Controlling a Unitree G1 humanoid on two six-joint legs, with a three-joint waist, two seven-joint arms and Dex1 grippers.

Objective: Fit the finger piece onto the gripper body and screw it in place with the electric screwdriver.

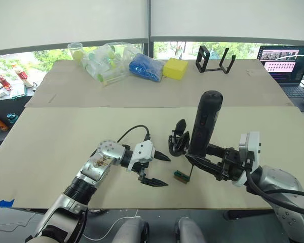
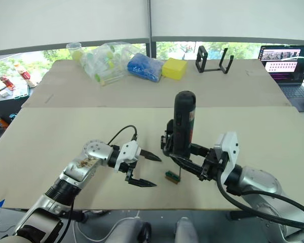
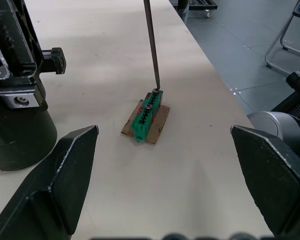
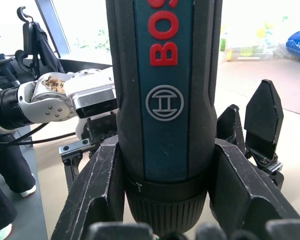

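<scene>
The right pincer (image 1: 209,154) is clamped on the upright electric screwdriver (image 1: 203,121), its bit resting on the green screw block (image 3: 149,116), likely collecting a screw. The left pincer (image 1: 156,169), fingers apart, waits beside; the gripper body (image 1: 178,139) stands just behind on the worktop (image 1: 66,136).

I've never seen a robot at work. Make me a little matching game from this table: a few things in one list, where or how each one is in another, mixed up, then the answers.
Things:
1. electric screwdriver
2. left claw
3. yellow block
4. gripper body

States:
A. open, holding nothing
B. at the far end of the table, beside a blue bundle
C. upright in the right claw, bit tip on a small green block
D. standing on the table just left of the screwdriver

Pairs: 1-C, 2-A, 3-B, 4-D
</scene>
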